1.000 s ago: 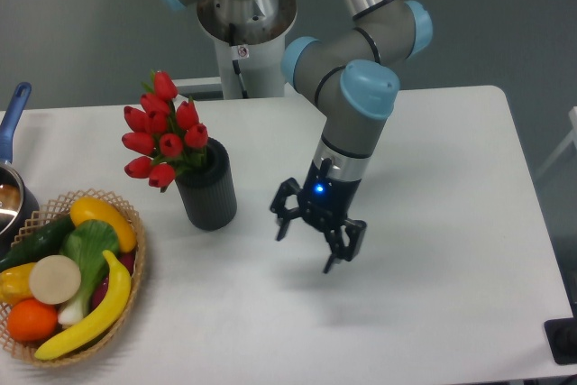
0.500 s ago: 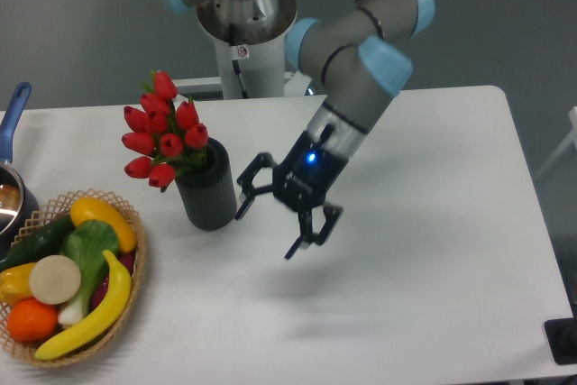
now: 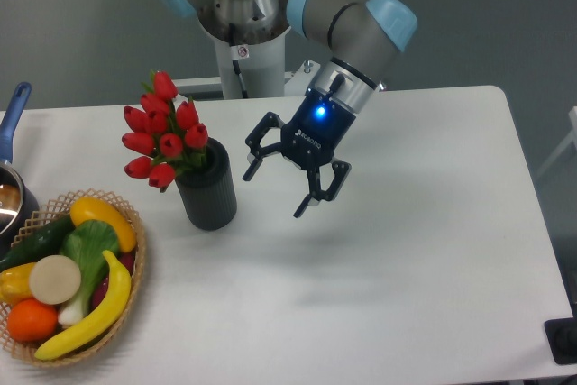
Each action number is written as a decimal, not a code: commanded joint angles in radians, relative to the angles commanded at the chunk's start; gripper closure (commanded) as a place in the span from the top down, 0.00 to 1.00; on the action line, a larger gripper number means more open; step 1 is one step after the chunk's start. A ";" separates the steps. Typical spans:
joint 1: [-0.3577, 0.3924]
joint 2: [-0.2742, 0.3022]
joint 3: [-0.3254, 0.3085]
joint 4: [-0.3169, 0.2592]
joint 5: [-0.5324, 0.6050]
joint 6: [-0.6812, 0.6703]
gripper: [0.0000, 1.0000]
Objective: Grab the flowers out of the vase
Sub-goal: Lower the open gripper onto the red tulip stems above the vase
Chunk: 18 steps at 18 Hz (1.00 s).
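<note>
White table (image 3: 433,250) carries everything. The arm (image 3: 356,15) comes in from the top centre and bends down-left toward the middle of the table. At far left sits a basket (image 3: 135,263) w/ fruit & veg, and behind it a blue-handled pot (image 3: 11,132) is cut off by the frame edge.

The vase (image 3: 207,191) stands upright just right of the basket, dark and ribbed. The flowers (image 3: 164,137) are in its mouth, red buds fanning up and to the left, leaves just above the rim. The stems are hidden inside, so can't tell how deep they go.

Handling, as a guess: the bunch looks light and prob. artificial, buds soft, leaves floppy, stems thin but fairly stiff once bundled. Best hold is likely low on the bunch, right above the rim where the stems gather; squeezing the buds would crush or slip. Only a short bit of stem/leaf shows there, so access is tight. The vase may tip or lift w/ the bunch if the stems bind, so a straight-up pull seems safest.

The hand (image 3: 279,182) is wide open, fingers spread, holding nothing and touching nothing. It hangs above the table just right of the vase, well above rim height, tilted, fingers pointing down-left. It's near the vase but clear of it, and not yet over the flowers.
</note>
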<state>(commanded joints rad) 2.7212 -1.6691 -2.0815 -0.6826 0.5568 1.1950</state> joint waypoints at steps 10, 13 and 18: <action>0.026 0.100 -0.163 0.000 0.005 0.090 1.00; 0.026 0.144 -0.198 0.000 0.002 0.095 1.00; 0.022 0.232 -0.256 0.000 -0.006 0.095 1.00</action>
<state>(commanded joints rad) 2.7428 -1.4375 -2.3377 -0.6826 0.5507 1.2901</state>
